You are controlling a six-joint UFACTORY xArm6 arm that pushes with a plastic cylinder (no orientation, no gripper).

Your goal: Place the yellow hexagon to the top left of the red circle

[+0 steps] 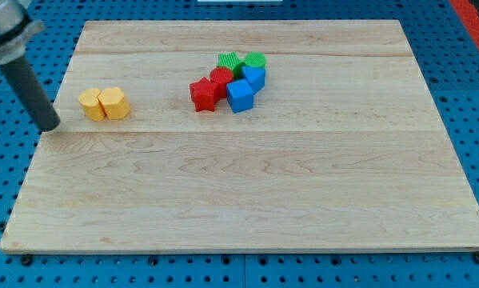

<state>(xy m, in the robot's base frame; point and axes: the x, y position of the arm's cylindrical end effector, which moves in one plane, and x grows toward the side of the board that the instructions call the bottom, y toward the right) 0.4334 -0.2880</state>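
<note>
- my tip [49,126] sits at the board's [223,200] left edge, just left of the two yellow blocks and apart from them.
- there is no claw on this rig, only the rod, so nothing is spread, pressed or pinching.
- two yellow blocks touch side by side near the view's left: the yellow hexagon [114,103] looks to be the right one, and the other yellow block [91,105] lies between it and my tip; its shape i cannot tell for sure.
- the red circle [221,77] is in a tight cluster slightly left of the board's middle-top, with a red star [204,94] at its lower left, a green star [230,62] and a green circle [254,61] above, and a blue cube [240,95] and another blue block [254,77] to its right.
- the hexagon is well apart from the red circle, so the task looks barely started; i judge the step in hand is lining up for the push.
- next move, as i judge it: get behind the hexagon alone, then push it right and slightly up, to stop just off the circle's upper left.
- risks: dragging the other yellow block along, or bumping the red star or green star.
</note>
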